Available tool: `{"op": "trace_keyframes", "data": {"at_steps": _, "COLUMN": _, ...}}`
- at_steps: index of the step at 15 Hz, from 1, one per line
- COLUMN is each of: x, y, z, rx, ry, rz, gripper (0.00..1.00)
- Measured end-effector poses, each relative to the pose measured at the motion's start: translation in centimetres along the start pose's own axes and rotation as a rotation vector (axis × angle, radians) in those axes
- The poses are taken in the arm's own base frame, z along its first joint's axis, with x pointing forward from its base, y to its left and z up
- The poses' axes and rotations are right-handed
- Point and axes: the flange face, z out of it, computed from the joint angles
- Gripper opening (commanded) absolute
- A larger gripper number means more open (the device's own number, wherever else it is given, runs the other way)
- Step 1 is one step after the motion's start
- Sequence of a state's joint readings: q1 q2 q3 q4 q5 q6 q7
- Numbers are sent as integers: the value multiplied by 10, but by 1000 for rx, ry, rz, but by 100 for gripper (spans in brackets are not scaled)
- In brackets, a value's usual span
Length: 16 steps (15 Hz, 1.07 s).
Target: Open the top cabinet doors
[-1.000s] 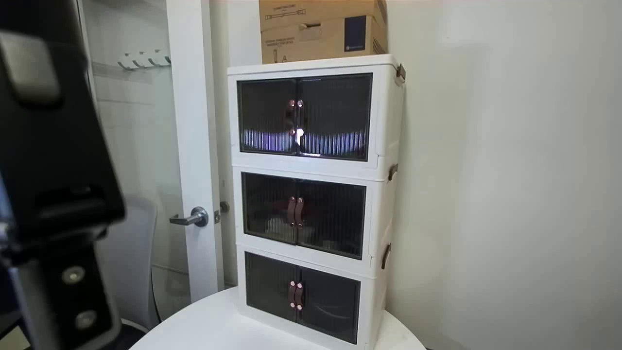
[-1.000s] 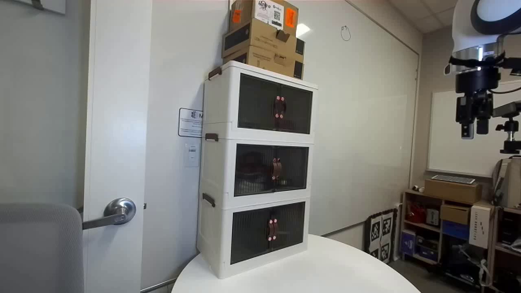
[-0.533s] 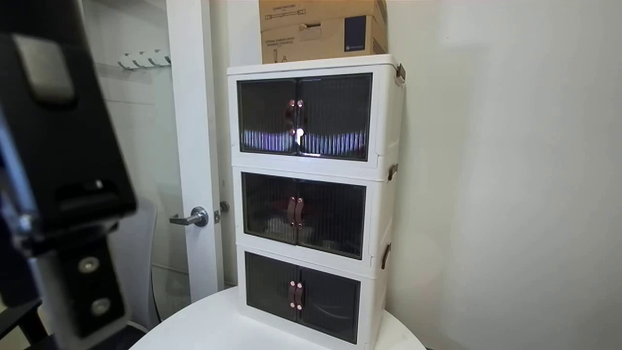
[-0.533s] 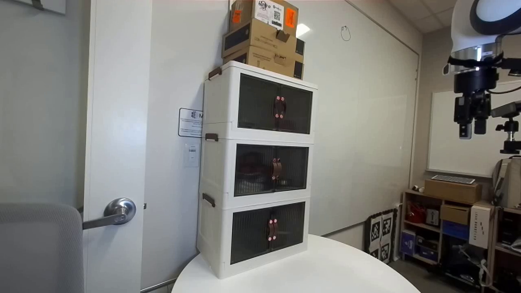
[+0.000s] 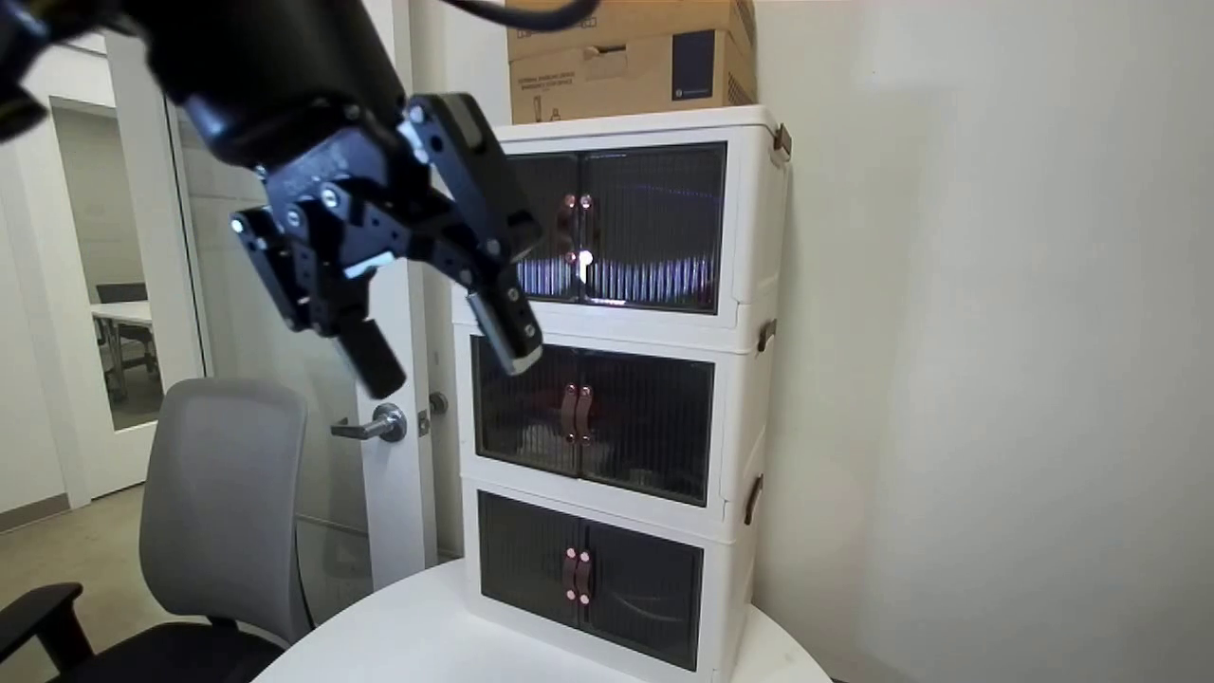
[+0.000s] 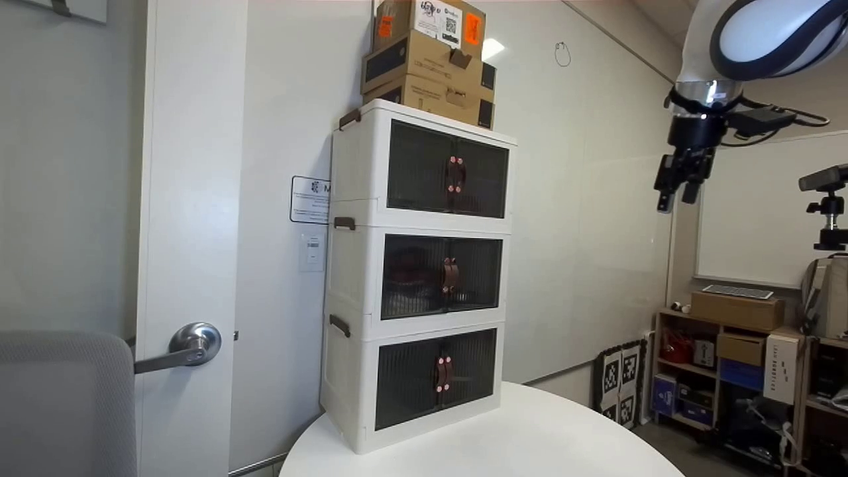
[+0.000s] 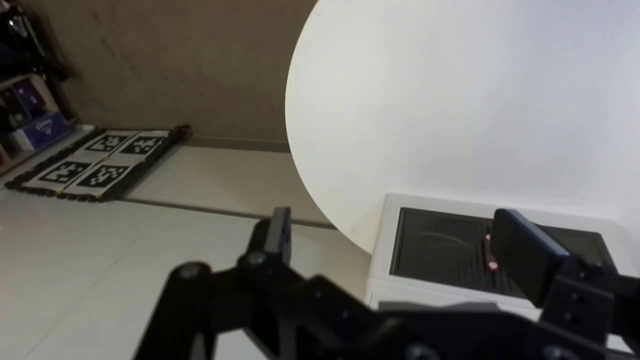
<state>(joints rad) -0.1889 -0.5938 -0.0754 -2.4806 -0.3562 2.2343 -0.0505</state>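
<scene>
The top cabinet doors (image 5: 654, 223) are shut in both exterior views; they are dark smoky panels in a white frame and also show here (image 6: 421, 165). Their brown handles (image 6: 456, 175) stand side by side at the meeting edge. My gripper (image 5: 450, 365) is open and empty, pointing downward, and in that exterior view it covers the left part of the left top panel. In an exterior view the gripper (image 6: 677, 197) hangs well apart from the cabinet, to its right. In the wrist view the gripper (image 7: 392, 225) has its fingers wide apart; the top doors are out of view there.
Middle doors (image 6: 442, 277) and bottom doors (image 6: 435, 377) are shut below. The cabinet stands on a round white table (image 6: 530, 437). Cardboard boxes (image 6: 430, 66) are stacked on top. A chair (image 5: 223, 493), a room door (image 6: 192, 132) and a tripod camera (image 6: 828, 199) are around.
The gripper has moved left and slightly up toward the cabinet in an exterior view. In an exterior view it has shifted right and looks smaller. The doors have not moved.
</scene>
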Motion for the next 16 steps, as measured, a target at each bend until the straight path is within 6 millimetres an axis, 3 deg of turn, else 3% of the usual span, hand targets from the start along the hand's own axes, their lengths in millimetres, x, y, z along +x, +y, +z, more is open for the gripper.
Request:
{"op": "trace_keyframes", "data": {"at_steps": 7, "x": 78, "y": -31, "z": -11, "rx": -22, "ry": 363, "rz": 82, "gripper": 100}}
{"op": "trace_keyframes", "data": {"at_steps": 16, "x": 123, "y": -51, "z": -32, "rx": 27, "ry": 785, "rz": 230, "gripper": 100}}
